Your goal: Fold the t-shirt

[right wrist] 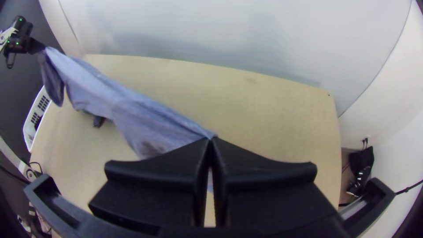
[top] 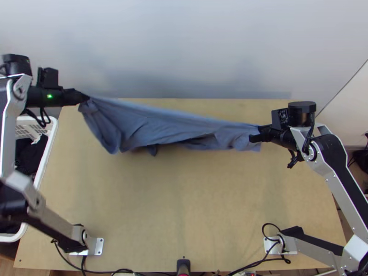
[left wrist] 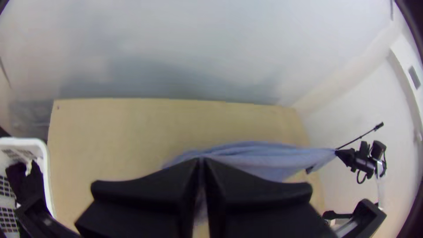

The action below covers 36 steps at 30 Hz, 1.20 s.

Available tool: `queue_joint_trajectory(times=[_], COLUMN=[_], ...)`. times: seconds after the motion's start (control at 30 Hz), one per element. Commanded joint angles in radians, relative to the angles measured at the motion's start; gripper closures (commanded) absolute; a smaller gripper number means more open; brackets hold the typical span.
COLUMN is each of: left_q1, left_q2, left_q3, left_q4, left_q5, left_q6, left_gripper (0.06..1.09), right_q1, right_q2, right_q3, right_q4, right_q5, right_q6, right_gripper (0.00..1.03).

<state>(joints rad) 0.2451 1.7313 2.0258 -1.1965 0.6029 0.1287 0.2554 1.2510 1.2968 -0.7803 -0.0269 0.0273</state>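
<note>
Where the basket [top: 47,152] (white) opens, black cloth [top: 27,158] lies.

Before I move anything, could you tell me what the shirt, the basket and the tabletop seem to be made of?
Shirt: soft, matte blue knit, probably cotton, judging by its loose folds.
Basket: white plastic, likely moulded, with slotted walls and a smooth rim.
Tabletop: pale wood or wood-look board, flat and fairly matte.
</note>
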Motion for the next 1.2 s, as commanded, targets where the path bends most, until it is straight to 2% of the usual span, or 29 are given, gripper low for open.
queue_joint_trajectory(times=[0.0, 0.03, 0.1, 0.17, 0.43, 0.63, 0.8, 0.93, 1.17], left_q1=[0.115, 0.112, 0.099, 0.071, -0.050, -0.253, -0.380, -0.477, -0.552], left_q2=[0.166, 0.142, 0.080, 0.059, -0.076, -0.297, -0.303, -0.276, -0.131], left_q3=[-0.036, -0.075, -0.162, -0.208, -0.377, -0.630, -0.765, -0.839, -0.828], left_q4=[-0.038, -0.011, 0.071, 0.084, 0.104, 0.101, 0.112, 0.213, 0.374], left_q5=[0.017, 0.020, 0.032, 0.037, 0.035, 0.021, -0.075, -0.161, -0.265], left_q6=[0.020, 0.025, 0.019, 0.025, 0.032, 0.154, 0.193, 0.132, 0.014], left_gripper=[0.21, 0.16, 0.16, 0.13, 0.13, 0.14, 0.14, 0.14, 0.14], right_q1=[-0.007, -0.007, -0.004, 0.002, 0.013, 0.015, 0.021, 0.025, 0.024], right_q2=[-0.010, -0.012, -0.012, -0.010, -0.004, -0.004, -0.004, -0.009, -0.016], right_q3=[-0.024, -0.028, -0.036, -0.040, -0.044, -0.057, -0.068, -0.073, -0.073], right_q4=[-0.002, -0.002, -0.002, -0.002, 0.000, 0.000, 0.000, 0.000, 0.000], right_q5=[-0.001, -0.001, -0.001, -0.001, -0.001, -0.001, -0.002, -0.001, -0.001], right_q6=[-0.003, -0.001, 0.002, 0.006, 0.017, 0.026, 0.042, 0.043, 0.048], right_gripper=[1.00, 1.00, 1.00, 1.00, 1.00, 1.00, 1.00, 1.00, 1.00])
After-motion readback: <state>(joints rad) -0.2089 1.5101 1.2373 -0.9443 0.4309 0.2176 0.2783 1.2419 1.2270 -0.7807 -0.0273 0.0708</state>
